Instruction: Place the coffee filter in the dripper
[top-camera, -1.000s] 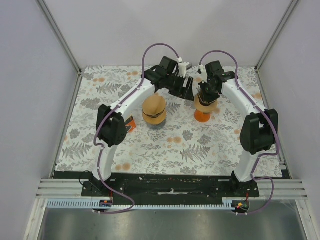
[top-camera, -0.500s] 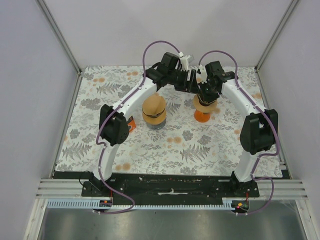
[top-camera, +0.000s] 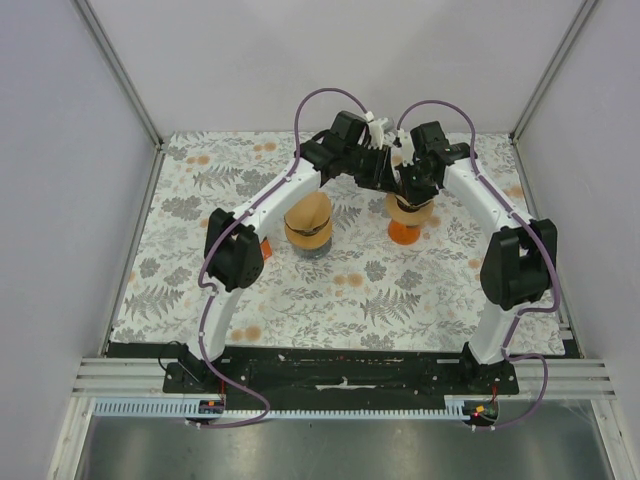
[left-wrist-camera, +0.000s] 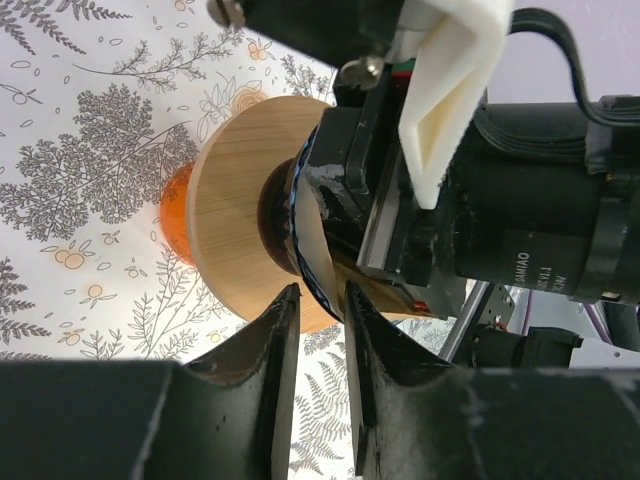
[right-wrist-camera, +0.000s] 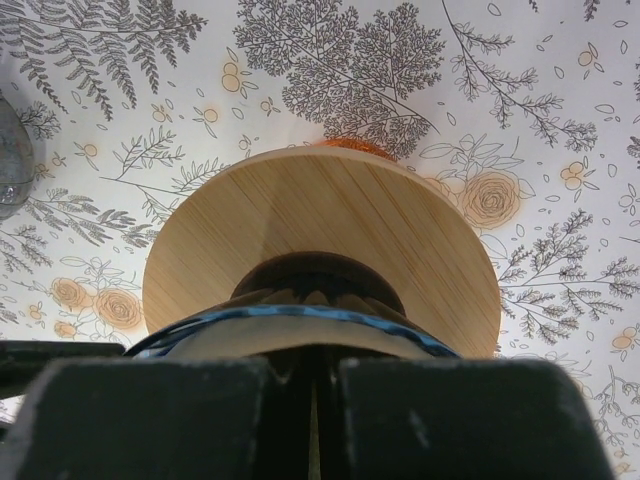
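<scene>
walls (top-camera: 350, 60): plain pale grey | table (top-camera: 330, 290): floral fern-print cloth | frame: aluminium corner posts (top-camera: 120, 70)

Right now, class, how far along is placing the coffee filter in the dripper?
Done: the brown paper filter is down inside the wooden-collared glass dripper. In hand: the right gripper is shut on it; the left gripper, jaws nearly meeting, is at the rim. Left: release, withdraw.

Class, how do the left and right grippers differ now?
The left gripper has its jaws slightly apart; the right gripper has them shut. The left gripper faces the dripper from its side; the right gripper sits over its top. Both are at the dripper.
</scene>
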